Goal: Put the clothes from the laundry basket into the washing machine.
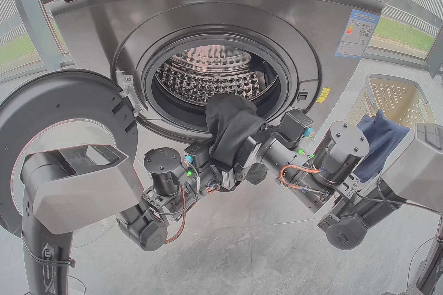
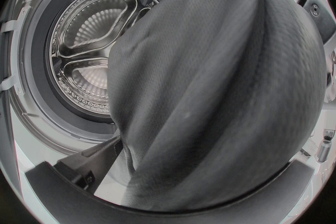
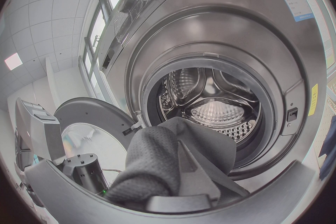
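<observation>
A black garment (image 1: pixel 230 125) (image 2: pixel 217 95) (image 3: pixel 157 158) hangs in a bundle just in front of the lower rim of the washing machine's open drum (image 1: pixel 207 74) (image 2: pixel 87 42) (image 3: pixel 213 102), which holds no clothes. My right gripper (image 1: pixel 247 150) comes in from the right and is shut on the garment's upper part. My left gripper (image 1: pixel 226 169) sits right beside it from the left, under the same cloth, which drapes over it and hides it. A blue garment (image 1: pixel 380 139) (image 3: pixel 329 151) hangs over the rim of the beige laundry basket (image 1: pixel 401 97) at the right.
The round machine door (image 1: pixel 60 111) (image 3: pixel 91 123) is swung fully open to the left, close to my left arm. The basket stands on the grey tiled floor (image 1: pixel 258 236) right of the machine, just behind my right arm.
</observation>
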Available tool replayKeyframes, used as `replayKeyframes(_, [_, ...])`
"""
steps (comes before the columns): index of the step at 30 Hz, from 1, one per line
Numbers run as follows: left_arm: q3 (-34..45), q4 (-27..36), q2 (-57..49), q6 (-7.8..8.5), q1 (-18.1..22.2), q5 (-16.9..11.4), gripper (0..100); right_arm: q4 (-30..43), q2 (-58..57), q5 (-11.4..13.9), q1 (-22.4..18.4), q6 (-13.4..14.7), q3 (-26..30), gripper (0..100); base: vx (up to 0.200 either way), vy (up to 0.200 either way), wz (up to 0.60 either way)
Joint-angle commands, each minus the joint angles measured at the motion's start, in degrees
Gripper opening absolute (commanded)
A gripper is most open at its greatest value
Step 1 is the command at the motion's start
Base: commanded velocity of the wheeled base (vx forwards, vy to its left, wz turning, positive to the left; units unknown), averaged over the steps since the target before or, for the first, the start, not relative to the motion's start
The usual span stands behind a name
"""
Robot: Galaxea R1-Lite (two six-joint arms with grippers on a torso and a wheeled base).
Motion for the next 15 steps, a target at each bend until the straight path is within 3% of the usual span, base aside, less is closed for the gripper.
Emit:
replayKeyframes(1, [-0.5,0.0,1.0,-0.03,-0.2,0.1,100,0.0,-0.8,0.0,0.3,0.1,0.3,0,0.0,0.0,0.0])
replayKeyframes(3, [-0.5,0.0,1.0,-0.03,-0.1,0.1,100,0.0,-0.7,0.0,0.3,0.1,0.3,0,0.0,0.0,0.0])
replayKeyframes(4, [-0.5,0.0,1.0,-0.03,-0.1,0.1,0,0.0,-0.7,-0.1,0.3,0.1,0.2,0,0.0,0.0,0.0])
replayKeyframes(8, [-0.6,0.0,0.8,-0.12,0.2,0.1,0,0.0,-0.7,-0.1,0.2,0.3,0.3,0,0.0,0.0,0.0])
replayKeyframes(15, [-0.3,0.0,-2.0,-1.97,1.0,1.9,0,-0.2,-1.1,-0.3,-2.4,1.4,1.5,0,0.0,0.0,0.0])
